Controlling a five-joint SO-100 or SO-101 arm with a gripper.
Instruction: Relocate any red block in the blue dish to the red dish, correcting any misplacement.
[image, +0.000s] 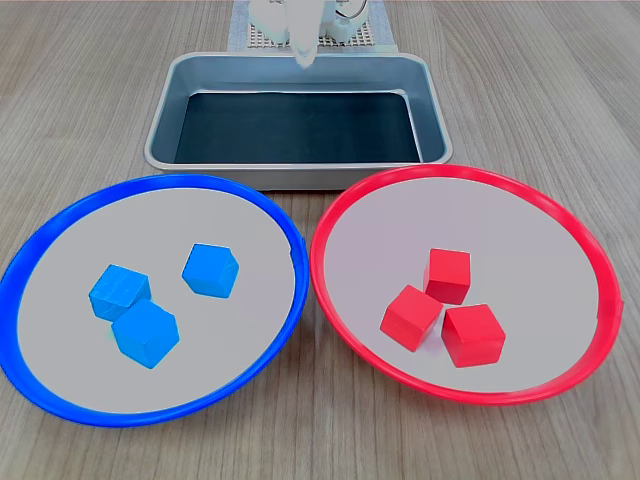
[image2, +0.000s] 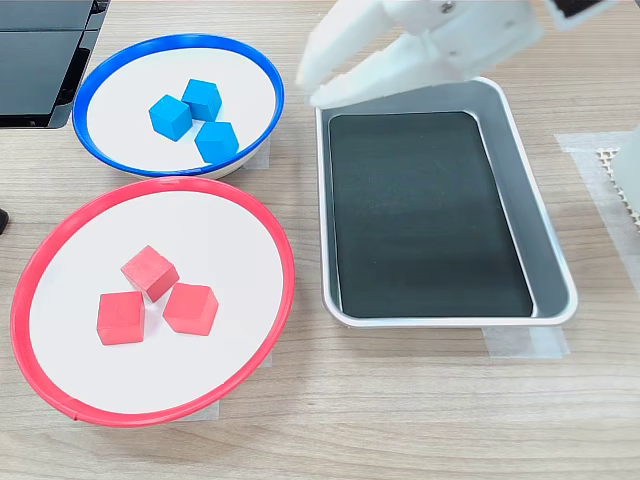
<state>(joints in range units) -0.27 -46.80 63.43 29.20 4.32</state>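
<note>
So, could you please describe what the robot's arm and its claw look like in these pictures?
The arm is made of glossy white plastic with chunky, rounded segments and a black part at the second exterior view's top right corner. Its claw has two long white fingers tapering to blunt tips. In the first exterior view only a blurred white tip shows. A thin dark cable is visible at the arm's base, but no markings are.

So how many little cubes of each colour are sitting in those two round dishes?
Small matte red cubes, in the red-rimmed round dish: 3
Small matte blue cubes, in the blue-rimmed round dish: 3
Total: 6
</note>
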